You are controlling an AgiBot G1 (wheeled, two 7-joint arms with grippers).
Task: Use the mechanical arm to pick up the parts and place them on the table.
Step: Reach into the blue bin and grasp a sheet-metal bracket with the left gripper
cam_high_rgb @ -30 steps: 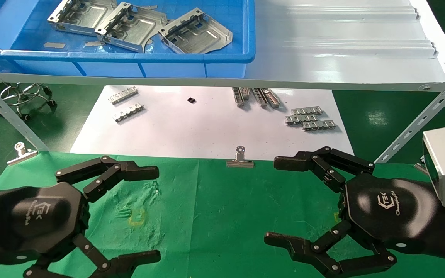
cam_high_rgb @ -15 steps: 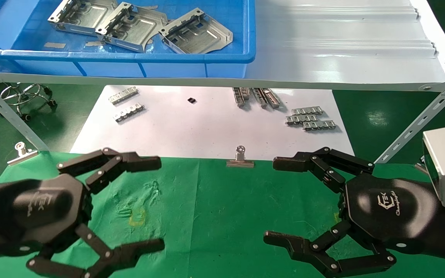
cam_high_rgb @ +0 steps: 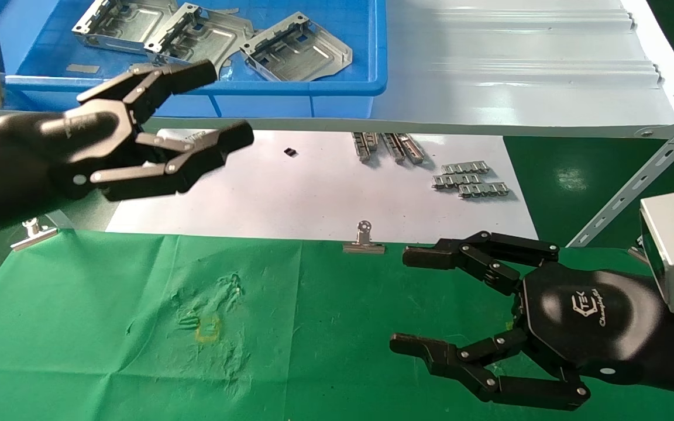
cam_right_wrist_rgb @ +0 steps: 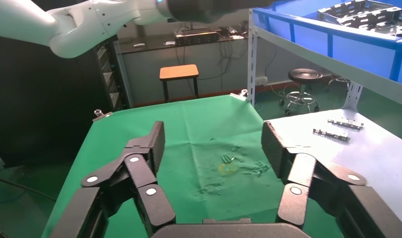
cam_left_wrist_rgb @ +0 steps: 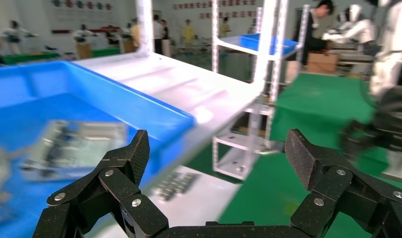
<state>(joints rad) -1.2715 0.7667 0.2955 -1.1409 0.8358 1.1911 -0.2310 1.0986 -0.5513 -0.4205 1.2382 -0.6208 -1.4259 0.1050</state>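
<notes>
The left gripper [cam_high_rgb: 220,102] is held spread and empty in front of the blue bin [cam_high_rgb: 343,88], whose front wall stands between it and the parts [cam_high_rgb: 196,38]. Three silver plates with bent rims and cut-outs are seen inside the bin, on the grey shelf [cam_high_rgb: 518,76]. The right gripper [cam_high_rgb: 410,301] is spread above the green table [cam_high_rgb: 313,327].
</notes>
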